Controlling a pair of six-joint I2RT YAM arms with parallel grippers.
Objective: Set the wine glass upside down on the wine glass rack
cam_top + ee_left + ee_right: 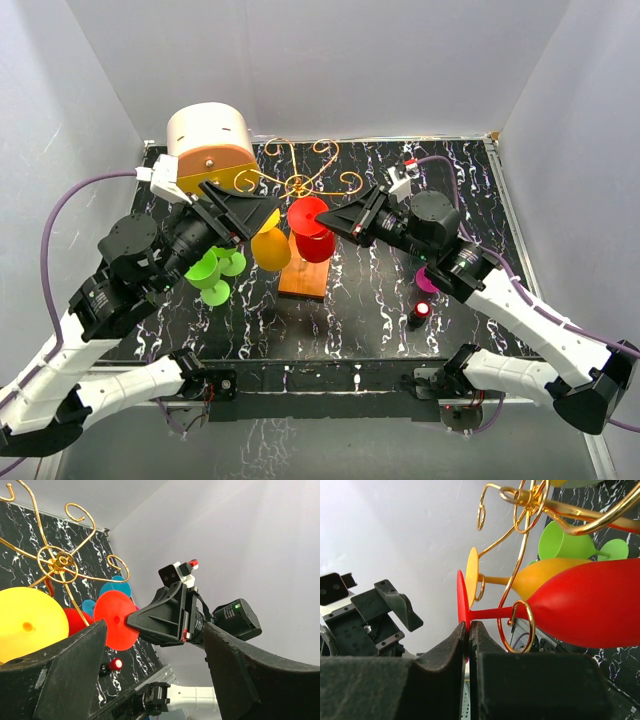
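Observation:
The red wine glass (312,238) hangs bowl-down on the gold wire wine glass rack (300,185). In the right wrist view its stem (492,613) passes through a gold ring (517,625), with the bowl (590,605) beyond. My right gripper (333,222) is shut on the rim of the red foot disc (462,600). A yellow glass (270,250) hangs beside it, its stem in another scroll. My left gripper (265,214) stands open just above the yellow glass with nothing between its fingers (65,675); through the gap I see the right gripper (165,617) and the red foot (116,622).
The rack stands on an orange base (304,282). A cream-and-orange drum box (208,145) sits back left. Two green glasses (215,270) are left of the rack, a magenta glass (427,279) and a small black, red-topped item (420,313) to the right. A blue glass (116,586) shows behind.

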